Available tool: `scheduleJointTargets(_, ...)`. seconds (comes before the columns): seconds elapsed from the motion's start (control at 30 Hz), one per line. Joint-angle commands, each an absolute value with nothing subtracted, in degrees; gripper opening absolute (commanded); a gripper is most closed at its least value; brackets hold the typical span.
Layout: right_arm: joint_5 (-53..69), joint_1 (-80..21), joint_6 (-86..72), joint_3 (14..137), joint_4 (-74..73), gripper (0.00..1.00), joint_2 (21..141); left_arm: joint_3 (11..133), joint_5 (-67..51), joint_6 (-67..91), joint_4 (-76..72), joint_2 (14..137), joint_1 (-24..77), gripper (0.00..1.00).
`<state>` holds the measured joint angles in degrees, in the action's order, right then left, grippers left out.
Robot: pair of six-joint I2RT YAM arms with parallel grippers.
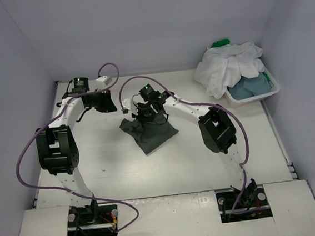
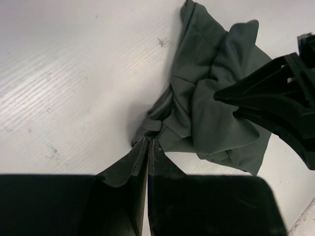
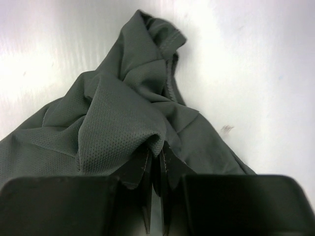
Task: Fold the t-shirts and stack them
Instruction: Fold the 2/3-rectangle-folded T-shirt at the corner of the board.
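Top external view: one dark grey t-shirt (image 1: 154,134) lies crumpled at the middle of the tabletop (image 1: 112,167). The right tool (image 1: 144,115) is down on its far edge. The left tool (image 1: 106,102) hangs to the left of the shirt, seemingly apart from it. At the far right stands one white basket (image 1: 272,90) holding three more: a white t-shirt (image 1: 228,69) heaped over the rim, a blue-grey t-shirt (image 1: 253,85) inside and a green t-shirt (image 1: 221,43) showing at the back. That makes four shirts, one basket and two arms.

Left wrist view: the left tool (image 2: 148,143) is clenched, fingers pressed together. Its tips sit just beside the shirt's ribbed edge, and no cloth shows between them. The right tool reaches in from the right onto the bunched fabric.

Right wrist view: the right tool (image 3: 155,158) is clamped on a gathered ridge of the dark grey t-shirt, with mesh cloth bulging over its fingertips and the collar seam (image 3: 170,69) beyond.

The step in hand looks like spreading this shirt flat before folding. To do it well, the left tool should probably open and take a hem or shoulder far from the right tool's hold. The two can then draw apart low over the tabletop, so the creases pull out rather than tighten. A single layer in each grip would help.
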<state>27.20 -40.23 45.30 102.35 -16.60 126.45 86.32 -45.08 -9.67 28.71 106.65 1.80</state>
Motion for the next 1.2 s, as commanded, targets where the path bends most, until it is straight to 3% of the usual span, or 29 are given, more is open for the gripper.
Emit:
scheduleJointTargets(0.0, 26.5, -40.7, 41.1, 103.0, -6.3, 0.0, 124.3, 86.0, -47.8, -9.0, 24.3, 102.7, 1.9, 0.0)
scheduleJointTargets(0.07, 23.7, -40.6, 38.2, 100.1, -2.0, 0.05, 123.1, 85.6, -48.2, -8.7, 23.9, 102.9, 2.0, 0.0)
scheduleJointTargets(0.27, 19.7, -40.8, 33.0, 97.1, 7.6, 0.48, 122.8, 84.6, -49.0, -8.4, 23.6, 103.2, 2.7, 0.0)
scheduleJointTargets(0.3, 19.2, -41.0, 32.9, 97.1, 8.1, 0.51, 123.3, 84.4, -49.0, -8.4, 23.5, 103.2, 2.8, 0.0)
scheduleJointTargets(0.67, 9.5, -41.3, 25.8, 92.5, 20.2, 0.57, 122.3, 82.8, -49.5, -8.0, 22.9, 103.0, 3.8, 0.0)
scheduleJointTargets(0.87, 8.9, -41.9, 23.3, 93.1, 19.5, 0.57, 122.4, 83.4, -49.5, -8.0, 23.2, 102.0, 4.2, 0.0)
scheduleJointTargets(1.17, 7.9, -40.2, 21.4, 86.9, 18.1, 0.57, 112.7, 89.6, -47.3, -9.6, 28.8, 100.3, 6.1, 0.0)
